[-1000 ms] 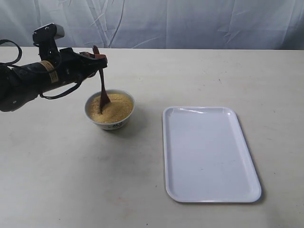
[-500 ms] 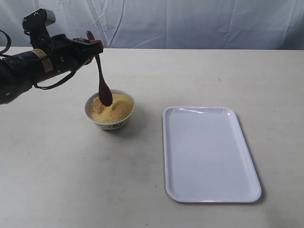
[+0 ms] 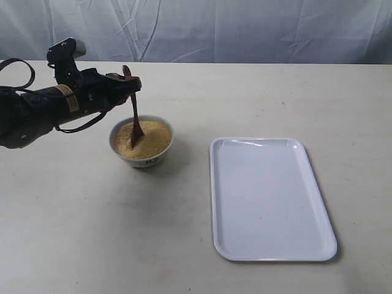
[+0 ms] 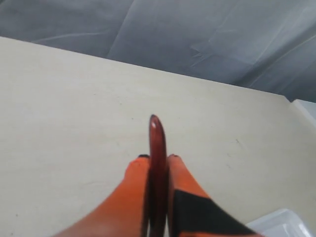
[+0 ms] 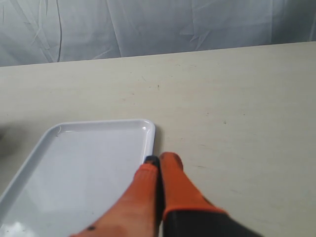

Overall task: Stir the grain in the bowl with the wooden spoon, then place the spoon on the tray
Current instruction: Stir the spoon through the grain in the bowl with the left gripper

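The left claw [image 3: 129, 81] hangs above the far-left rim of the bowl [image 3: 142, 160]. Its orange fingers [image 4: 133, 173] are clamped on the upper handle of the wooden spoon [image 3: 135, 116]. In the left wrist view the handle's glossy end [image 4: 157, 143] sticks out past the fingertips. From the grip the spoon runs steeply down, tilted a little towards the bowl's middle, and its oval end is in the grain [image 3: 153, 139] on the left half of the bowl. The grain fills the bowl nearly to its rim as a yellow-tan mound.

The bowl stands upright on the desk [image 3: 73, 233]. The tray [image 3: 269, 202] lies flat on the desk to the right of the bowl, near it but not touching, with its long sides running away from the camera; nothing lies on it.

The right claw [image 5: 159, 159] shows only in its own wrist view. Its two orange fingers are pressed together with nothing between them, and their tips line up over one long rim of the tray [image 5: 84, 163], near a corner.
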Robot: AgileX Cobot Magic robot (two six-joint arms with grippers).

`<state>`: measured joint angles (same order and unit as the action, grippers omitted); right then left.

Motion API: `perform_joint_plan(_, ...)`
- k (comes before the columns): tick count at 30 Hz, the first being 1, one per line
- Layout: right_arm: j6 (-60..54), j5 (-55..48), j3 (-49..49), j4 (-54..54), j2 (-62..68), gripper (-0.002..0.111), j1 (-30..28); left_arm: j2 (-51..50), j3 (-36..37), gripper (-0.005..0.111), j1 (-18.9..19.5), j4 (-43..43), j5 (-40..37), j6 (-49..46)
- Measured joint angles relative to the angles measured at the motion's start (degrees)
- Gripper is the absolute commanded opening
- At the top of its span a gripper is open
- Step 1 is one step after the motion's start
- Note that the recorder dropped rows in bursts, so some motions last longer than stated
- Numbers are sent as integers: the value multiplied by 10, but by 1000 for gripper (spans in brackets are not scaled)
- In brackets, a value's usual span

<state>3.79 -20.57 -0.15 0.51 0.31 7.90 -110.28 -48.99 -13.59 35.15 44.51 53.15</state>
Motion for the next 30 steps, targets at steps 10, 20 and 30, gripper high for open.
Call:
perform_joint_plan(10,0,0,0,0,0,0,0,32,0,0,1,17,33,16)
perform_joint_plan(20,0,0,0,0,0,0,0,46,0,0,2,-8,5,-37)
perform_joint_plan(30,0,0,0,0,0,0,0,9,0,0,2,-8,-32,-43)
